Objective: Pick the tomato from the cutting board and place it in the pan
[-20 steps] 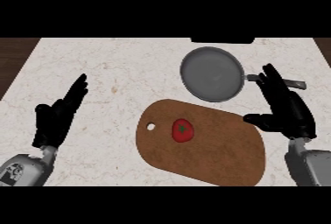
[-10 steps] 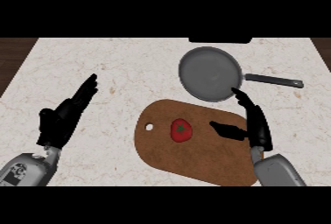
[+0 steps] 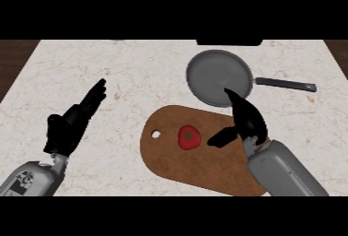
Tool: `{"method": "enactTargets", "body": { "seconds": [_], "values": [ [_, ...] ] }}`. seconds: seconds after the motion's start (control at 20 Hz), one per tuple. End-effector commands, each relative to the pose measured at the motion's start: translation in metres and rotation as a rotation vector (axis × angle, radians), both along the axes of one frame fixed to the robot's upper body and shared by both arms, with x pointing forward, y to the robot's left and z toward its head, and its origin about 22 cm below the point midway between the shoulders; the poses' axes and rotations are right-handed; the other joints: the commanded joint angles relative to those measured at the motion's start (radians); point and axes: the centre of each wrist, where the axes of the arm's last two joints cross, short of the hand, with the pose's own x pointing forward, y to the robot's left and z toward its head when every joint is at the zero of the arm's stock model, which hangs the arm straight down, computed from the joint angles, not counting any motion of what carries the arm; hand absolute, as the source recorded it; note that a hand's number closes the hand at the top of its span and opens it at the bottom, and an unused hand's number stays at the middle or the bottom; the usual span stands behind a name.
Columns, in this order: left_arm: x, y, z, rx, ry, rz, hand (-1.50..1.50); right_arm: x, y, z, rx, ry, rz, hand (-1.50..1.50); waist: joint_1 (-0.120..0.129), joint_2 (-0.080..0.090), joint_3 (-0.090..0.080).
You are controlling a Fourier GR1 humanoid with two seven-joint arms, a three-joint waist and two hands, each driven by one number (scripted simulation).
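A: Movement, all of it on the right. The right hand (image 3: 243,123) has come in from beside the grey round metal pan (image 3: 219,77) and now sits over the right part of the brown oval wooden cutting board (image 3: 204,154).

B: Holding anything?

A: No. Its fingers are spread and released, thumb reaching left toward the small red tomato (image 3: 189,137), just beside it but not around it.

B: So the tomato hasn't been lifted.

A: It lies on the board, near the hole at the left end; the pan, at the far side, holds nothing. I'd judge the grasp comes next.

B: And against the earlier frame?

A: The thumb is nearer the tomato. The left hand (image 3: 71,123) rests open over the pale marble surface (image 3: 136,69) at left, barely changed.
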Motion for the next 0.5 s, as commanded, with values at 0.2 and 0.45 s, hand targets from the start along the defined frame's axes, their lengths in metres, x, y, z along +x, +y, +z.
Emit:
{"method": "enactTargets", "body": {
  "seconds": [0.2, 0.45],
  "values": [
    [-0.001, 0.01, 0.005, 0.007, -0.02, -0.024, 0.0, 0.041, 0.044, 0.045, -0.172, 0.424, 0.173, -1.5, 0.03, 0.007, 0.0],
    [-0.001, 0.002, 0.0, -0.002, -0.009, -0.01, 0.0, 0.05, 0.08, 0.053, -0.176, 0.579, 0.237, -1.5, 0.012, 0.004, 0.001]
  ]
}}
